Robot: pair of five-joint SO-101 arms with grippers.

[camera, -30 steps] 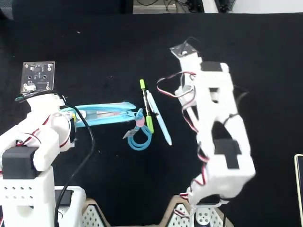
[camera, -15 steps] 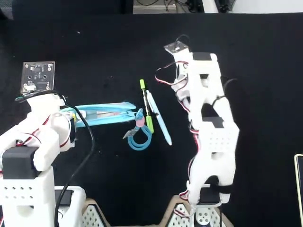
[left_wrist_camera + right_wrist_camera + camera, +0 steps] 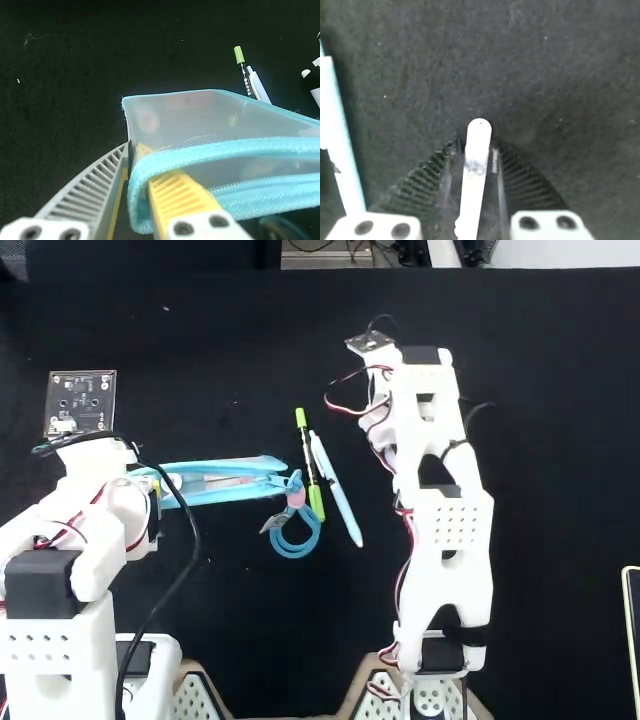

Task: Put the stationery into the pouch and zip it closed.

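Note:
A clear pouch (image 3: 215, 481) with a turquoise zip lies left of centre, its mouth facing right. My left gripper (image 3: 132, 165) is shut on the pouch's (image 3: 210, 125) near end, one yellow finger (image 3: 175, 197) inside the zip edge. Just past the mouth lie a green marker (image 3: 308, 465) and a light blue pen (image 3: 335, 490); both also show beyond the pouch, the marker (image 3: 240, 57) beside the pen (image 3: 257, 87). My right gripper (image 3: 475, 145) is closing on a white pen (image 3: 476, 150) low over the black cloth, beside the light blue pen (image 3: 335, 135). The right arm (image 3: 435, 490) covers it from above.
A blue loop with a pink piece (image 3: 295, 528) lies at the pouch mouth. A small circuit board (image 3: 80, 402) sits at the far left. A flat dark object (image 3: 632, 600) shows at the right edge. The black cloth (image 3: 220, 350) covers the table.
The right arm has swung left and stretched out straighter toward the far side, ending closer to the pens. The left arm and pouch have not moved.

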